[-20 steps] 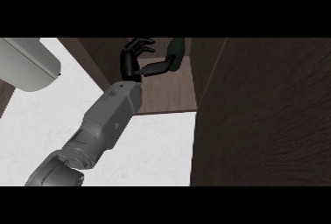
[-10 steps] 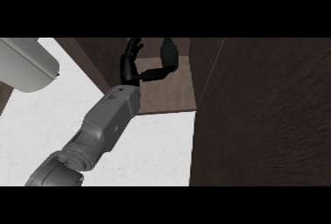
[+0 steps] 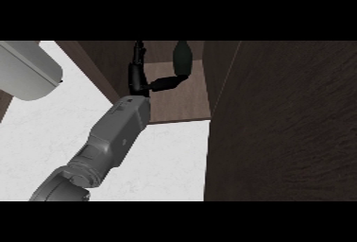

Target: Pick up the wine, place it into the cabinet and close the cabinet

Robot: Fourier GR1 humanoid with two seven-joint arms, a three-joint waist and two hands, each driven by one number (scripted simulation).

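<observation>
Wine bottle (image 3: 182, 54) stands dark on the cabinet's shelf floor (image 3: 182, 101), far up the view near the top band, inside the open compartment; only its rounded dark body shows, and its neck cannot be made out. Nearest the viewer: a grey forearm (image 3: 111, 139) enters from the lower left edge and runs diagonally up and right over the white counter top (image 3: 42, 137). It shows at the view's left and no second arm is in view, so it reads as the left arm. At its far end, the black left hand (image 3: 140, 78) reaches into the cabinet opening. Fingers (image 3: 139, 52) straight, pressed close together, pointing up and away just beside the compartment's left wall. Thumb (image 3: 169, 82) stretched out sideways to the right, its tip at the lower part of the bottle; touching or just apart cannot be told. Nothing is curled round the bottle. To the right, a broad dark wood-grain panel (image 3: 286, 123), most likely the open cabinet door or side, fills the view from top to bottom and hides whatever lies behind it. At far left, upper corner, a pale grey rounded object (image 3: 28, 71) sits beside the counter; its kind cannot be told.
</observation>
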